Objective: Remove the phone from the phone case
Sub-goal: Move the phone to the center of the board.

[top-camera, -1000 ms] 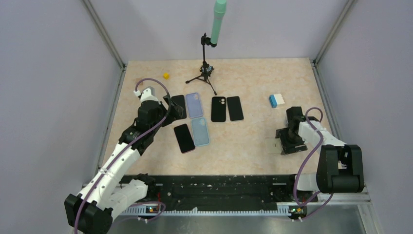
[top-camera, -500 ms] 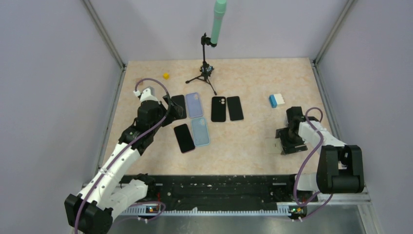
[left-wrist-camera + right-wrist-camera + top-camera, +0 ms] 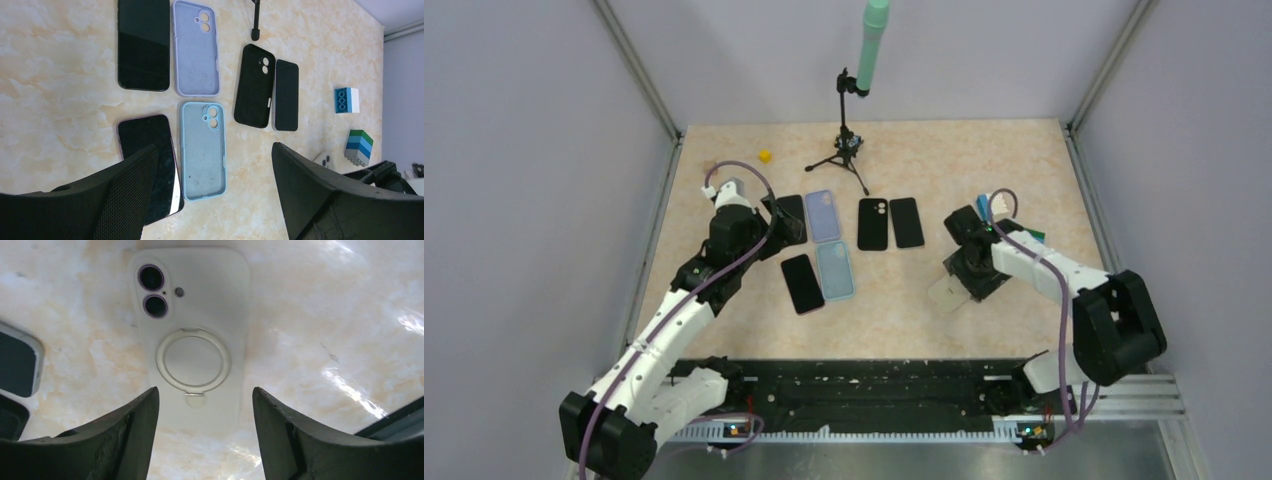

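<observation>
A white phone case (image 3: pixel 192 315) with the phone inside is held back-up just above the table, its two camera lenses and a ring holder showing. My right gripper (image 3: pixel 204 390) straddles its near end, with a finger against each long edge, shut on it. From above, the white case (image 3: pixel 946 293) sticks out to the left of the right gripper (image 3: pixel 969 278). My left gripper (image 3: pixel 214 147) hangs open over the row of loose phones and cases and holds nothing.
Below the left gripper lie a black phone (image 3: pixel 143 44), a lavender case (image 3: pixel 196 50), a light blue case (image 3: pixel 202 150), a black case (image 3: pixel 254 86) and two more dark phones. A tripod (image 3: pixel 849 150), a yellow cube (image 3: pixel 765 156) and toy blocks (image 3: pixel 346 100) stand farther off.
My right arm has swung left toward the middle of the table, and the white cased phone has come along with it. The left arm has barely moved.
</observation>
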